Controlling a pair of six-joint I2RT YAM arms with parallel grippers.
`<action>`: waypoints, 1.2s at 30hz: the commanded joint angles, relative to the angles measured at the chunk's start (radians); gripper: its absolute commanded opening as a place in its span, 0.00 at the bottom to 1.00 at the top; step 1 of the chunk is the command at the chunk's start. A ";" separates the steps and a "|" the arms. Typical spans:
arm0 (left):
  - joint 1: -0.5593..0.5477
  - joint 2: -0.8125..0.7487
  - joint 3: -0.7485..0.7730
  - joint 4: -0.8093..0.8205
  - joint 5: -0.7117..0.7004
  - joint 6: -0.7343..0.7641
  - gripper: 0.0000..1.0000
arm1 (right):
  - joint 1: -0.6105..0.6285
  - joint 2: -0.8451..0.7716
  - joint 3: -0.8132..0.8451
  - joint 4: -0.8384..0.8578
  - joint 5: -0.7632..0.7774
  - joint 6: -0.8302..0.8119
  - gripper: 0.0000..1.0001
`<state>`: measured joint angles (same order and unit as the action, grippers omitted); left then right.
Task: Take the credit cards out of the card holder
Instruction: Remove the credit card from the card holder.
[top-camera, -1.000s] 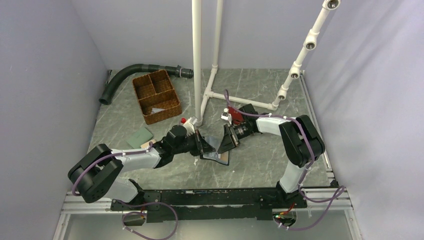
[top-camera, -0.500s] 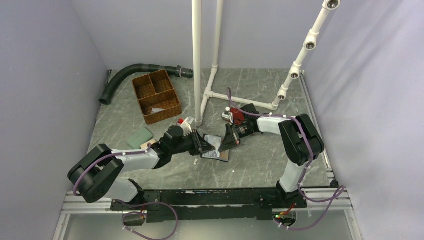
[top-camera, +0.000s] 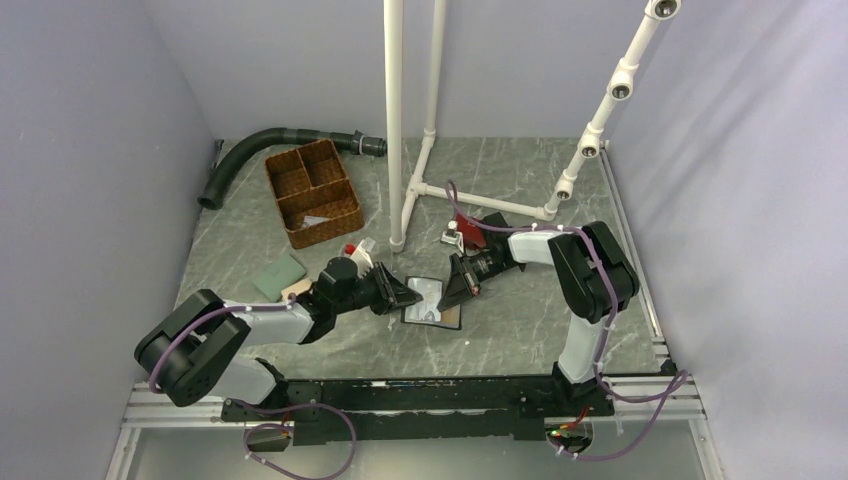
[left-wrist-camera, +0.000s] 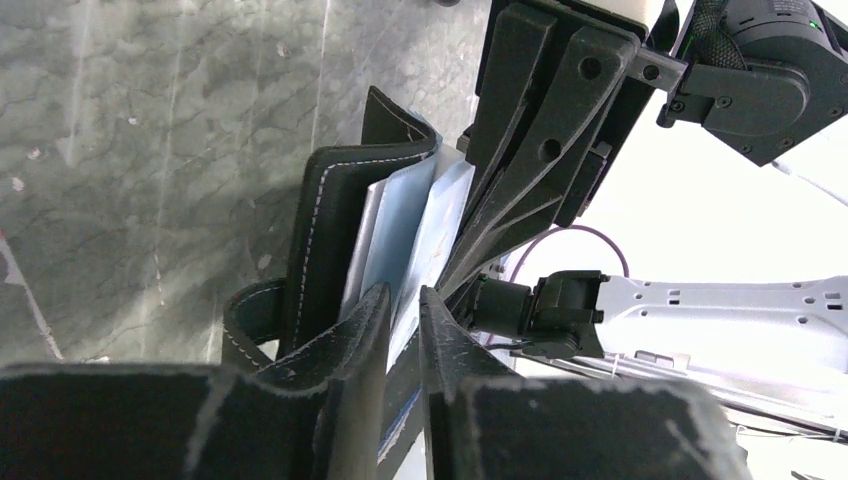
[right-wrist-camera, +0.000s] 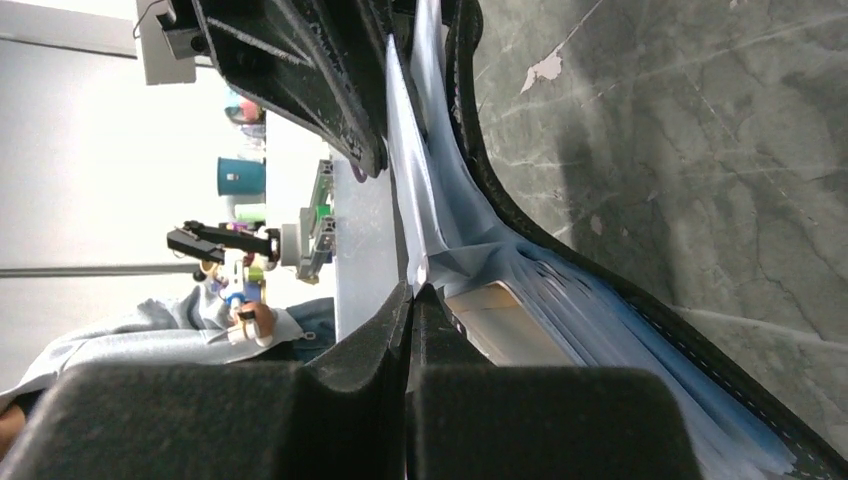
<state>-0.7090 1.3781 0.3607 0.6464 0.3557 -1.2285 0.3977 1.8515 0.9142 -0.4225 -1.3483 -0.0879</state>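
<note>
The card holder (top-camera: 431, 311) is held open above the table (top-camera: 530, 325) between the two arms, with its pale inner side showing from above. The left gripper (left-wrist-camera: 403, 300) comes at it from the left and the right gripper (right-wrist-camera: 411, 292) from the right, and the two are close together over it. The left gripper stands a crack open, with a narrow gap between its fingers. The edge of the light blue panel runs into that gap, but whether the pads touch it cannot be told. In the left wrist view the black stitched cover of the card holder sits just left of those fingers. The right gripper is closed tight, its fingertips meeting on a thin light blue leaf of the card holder's inside, which is pinched between them. A tan piece (right-wrist-camera: 495, 318) shows in the fold just beside the right fingers; it cannot be told whether it is a card or a panel.
</note>
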 joint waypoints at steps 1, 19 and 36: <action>0.013 -0.020 -0.022 0.109 0.025 -0.028 0.17 | -0.006 0.010 0.038 -0.058 -0.039 -0.091 0.00; 0.059 -0.042 -0.102 0.133 0.050 -0.021 0.00 | -0.043 0.076 0.069 -0.248 -0.007 -0.285 0.00; 0.094 -0.029 -0.029 -0.218 0.068 0.046 0.02 | -0.053 0.040 0.062 -0.293 0.090 -0.348 0.00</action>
<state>-0.6231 1.3567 0.2703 0.5835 0.4213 -1.2331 0.3500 1.9369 0.9646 -0.7010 -1.2797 -0.3832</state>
